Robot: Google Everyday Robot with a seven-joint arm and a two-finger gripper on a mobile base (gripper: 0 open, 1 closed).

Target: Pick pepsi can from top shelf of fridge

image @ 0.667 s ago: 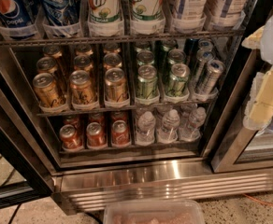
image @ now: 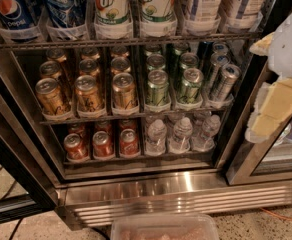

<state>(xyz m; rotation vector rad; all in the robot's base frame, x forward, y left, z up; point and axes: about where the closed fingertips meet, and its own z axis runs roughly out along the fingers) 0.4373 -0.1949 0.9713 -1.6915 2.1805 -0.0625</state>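
Observation:
The blue pepsi can (image: 8, 6) stands at the far left of the top shelf (image: 136, 40), behind a clear plastic stop. A second blue can (image: 63, 4) stands right of it, then two white-green 7UP cans (image: 111, 4) and pale cans (image: 201, 4). The fridge (image: 186, 194) stands open, showing its wire racks and ribbed steel base. My gripper (image: 271, 114), white and cream, is at the right edge of the view. It is outside the fridge, level with the middle rack, far right of and below the pepsi can, and holds nothing that I can see.
Copper-gold cans (image: 88, 91) and green cans (image: 158, 86) fill the middle rack. Red cans (image: 103, 144) and small water bottles (image: 181, 134) fill the lowest rack. A clear plastic tub (image: 163, 226) lies on the floor in front. The open door frame (image: 6, 184) is at the left, and another cooler (image: 281, 159) at the right.
The racks sit at the same place in the picture as before. The gripper stays at the right edge, and no can has moved.

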